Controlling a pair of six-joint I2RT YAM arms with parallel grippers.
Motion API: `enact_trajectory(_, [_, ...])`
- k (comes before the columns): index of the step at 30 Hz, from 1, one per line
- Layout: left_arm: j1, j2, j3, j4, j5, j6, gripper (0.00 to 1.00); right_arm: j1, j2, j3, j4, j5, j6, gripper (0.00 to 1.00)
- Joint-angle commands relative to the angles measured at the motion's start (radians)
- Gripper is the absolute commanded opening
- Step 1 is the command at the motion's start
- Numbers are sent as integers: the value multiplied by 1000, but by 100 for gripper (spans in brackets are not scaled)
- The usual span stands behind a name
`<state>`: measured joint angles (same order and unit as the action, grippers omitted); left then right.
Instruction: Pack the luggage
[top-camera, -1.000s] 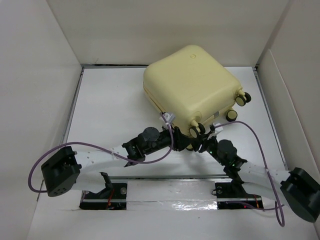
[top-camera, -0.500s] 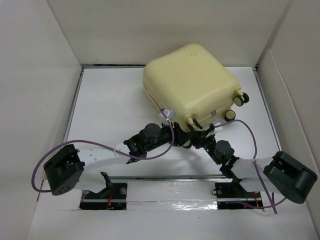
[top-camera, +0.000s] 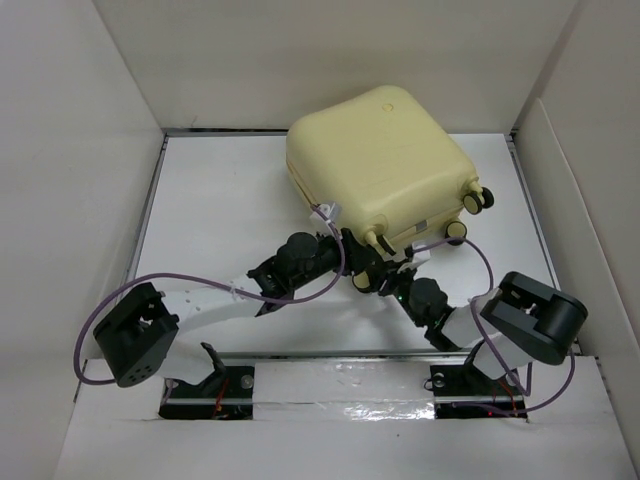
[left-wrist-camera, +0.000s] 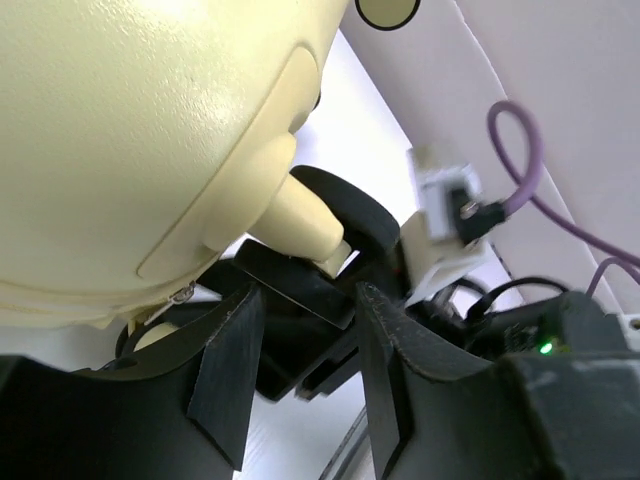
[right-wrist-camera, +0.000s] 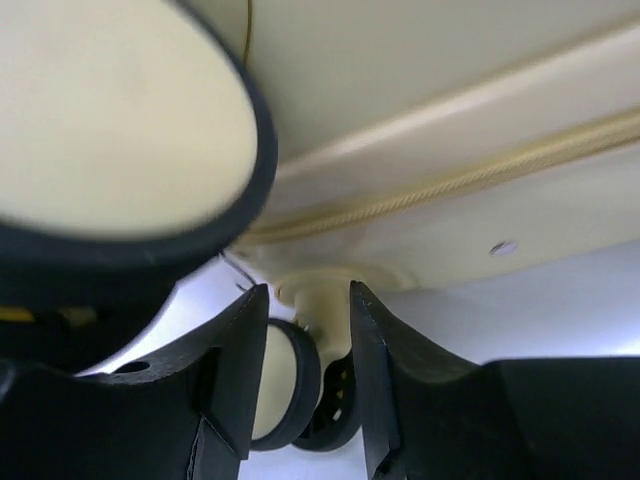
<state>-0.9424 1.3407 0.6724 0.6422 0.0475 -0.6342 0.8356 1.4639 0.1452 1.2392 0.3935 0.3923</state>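
Note:
The luggage (top-camera: 375, 160) is a shut pale-yellow suitcase lying flat at the back middle of the table. Both grippers are at its near corner, by a caster. My left gripper (top-camera: 362, 264) is part open beside the shell (left-wrist-camera: 120, 130). A caster stem (left-wrist-camera: 312, 225) sits just beyond its fingertips (left-wrist-camera: 228, 365), and black parts of the other gripper show past the gap. My right gripper (top-camera: 386, 278) has its jaws pointed toward a cream caster (right-wrist-camera: 312, 345). The stem is beyond its fingertips.
Two more casters (top-camera: 482, 198) stick out at the luggage's right side. White walls (top-camera: 60, 150) enclose the table on the left, back and right. My right arm's elbow (top-camera: 530, 318) is folded in near the right front. Purple cables (top-camera: 190, 292) loop off both arms.
My right arm's elbow has swung in to the left. Both grippers have pushed further back at the near corner. The luggage has shifted slightly back.

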Motion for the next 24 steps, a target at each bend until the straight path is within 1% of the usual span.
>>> enact_trajectory(1, [27, 23, 58, 30, 38, -13, 38, 33, 91, -7, 572, 80, 43, 45])
enact_trajectory(3, [36, 46, 84, 25, 46, -4, 38, 81, 145, -1, 572, 87, 37, 45])
enact_trajectory(7, [36, 78, 144, 11, 84, 10, 38, 131, 202, 46, 574, 133, -13, 46])
enact_trajectory(9, [36, 95, 180, -4, 100, 13, 38, 145, 188, 51, 572, 177, -56, 48])
enact_trajectory(11, [36, 115, 220, -22, 124, 13, 38, 145, 144, 34, 572, 212, -85, 55])
enact_trajectory(12, [36, 115, 231, -32, 129, 13, 38, 145, 127, 27, 571, 219, -95, 55])
enact_trajectory(14, [36, 126, 245, -29, 140, 13, 38, 145, 89, 16, 571, 238, -115, 59])
enact_trajectory(16, [36, 133, 260, -27, 143, 11, 37, 145, 85, 28, 571, 231, -153, 60])
enact_trajectory(17, [36, 135, 271, -27, 144, 11, 38, 145, 93, 43, 571, 204, -162, 60])
enact_trajectory(20, [36, 150, 294, -32, 149, 13, 38, 155, 107, 56, 572, 186, -165, 60])
enact_trajectory(24, [36, 164, 314, -33, 163, 11, 38, 155, 116, 74, 571, 261, -211, 59])
